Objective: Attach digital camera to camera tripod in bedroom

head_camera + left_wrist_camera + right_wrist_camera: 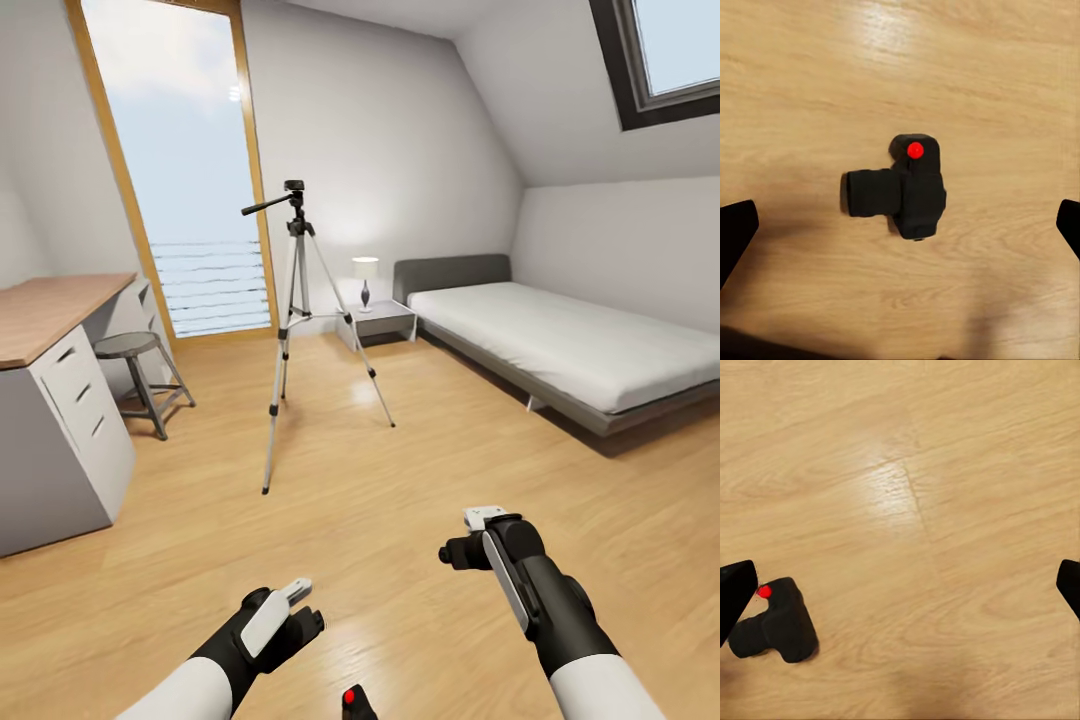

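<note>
The digital camera (pixel 911 187), small and black with a red button on top, lies on the light wood floor with its lens on its side. In the head view it peeks in at the bottom edge (pixel 355 703). My left gripper (pixel 904 225) hangs above it, open, fingers wide on either side. My right gripper (pixel 902 589) is open too, over bare floor, with the camera (pixel 778 622) near one fingertip. The camera tripod (pixel 293 310) stands upright farther into the bedroom, in front of the tall window. My left gripper (pixel 285 620) and right gripper (pixel 482 545) point down at the floor.
A white desk with drawers (pixel 60 410) and a grey stool (pixel 135 360) stand at the left. A grey-framed bed (pixel 570 350) runs along the right wall, with a nightstand and lamp (pixel 372 315) at its head. Open wood floor lies between me and the tripod.
</note>
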Controlling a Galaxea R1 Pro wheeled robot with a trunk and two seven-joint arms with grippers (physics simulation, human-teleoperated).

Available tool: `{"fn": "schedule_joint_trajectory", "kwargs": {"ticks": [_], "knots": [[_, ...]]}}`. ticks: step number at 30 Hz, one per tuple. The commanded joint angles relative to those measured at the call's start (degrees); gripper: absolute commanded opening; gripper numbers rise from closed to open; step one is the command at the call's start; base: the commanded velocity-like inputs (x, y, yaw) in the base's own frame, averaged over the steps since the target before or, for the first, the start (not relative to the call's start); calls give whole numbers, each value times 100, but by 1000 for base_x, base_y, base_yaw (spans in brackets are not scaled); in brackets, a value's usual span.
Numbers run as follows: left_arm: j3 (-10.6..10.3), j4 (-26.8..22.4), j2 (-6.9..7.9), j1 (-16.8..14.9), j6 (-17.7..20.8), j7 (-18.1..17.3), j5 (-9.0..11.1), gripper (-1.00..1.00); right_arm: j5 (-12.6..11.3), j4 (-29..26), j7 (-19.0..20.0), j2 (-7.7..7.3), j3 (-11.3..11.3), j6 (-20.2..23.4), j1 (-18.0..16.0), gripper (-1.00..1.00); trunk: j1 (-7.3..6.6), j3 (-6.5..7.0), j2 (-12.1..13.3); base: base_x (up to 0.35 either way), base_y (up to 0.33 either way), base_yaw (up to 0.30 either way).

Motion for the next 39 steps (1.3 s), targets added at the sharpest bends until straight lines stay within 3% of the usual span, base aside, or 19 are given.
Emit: {"fn": "schedule_joint_trajectory", "kwargs": {"ticks": [1, 26, 39], "knots": [[-48, -10, 4, -2, 8, 51, 58, 100, 0, -9, 14, -2, -1, 25, -2, 100, -1, -6, -3, 0, -10, 265], [-52, -8, 6, -2, 6, 51, 53, 100, 2, -39, 14, -20, -8, 25, 5, 100, -1, -6, -3, 0, -133, 58], [-48, -9, 4, -1, 4, 58, 50, 100, -4, -44, 14, -33, -10, 25, 6, 100, -1, -6, -3, 0, -188, 201]]}}
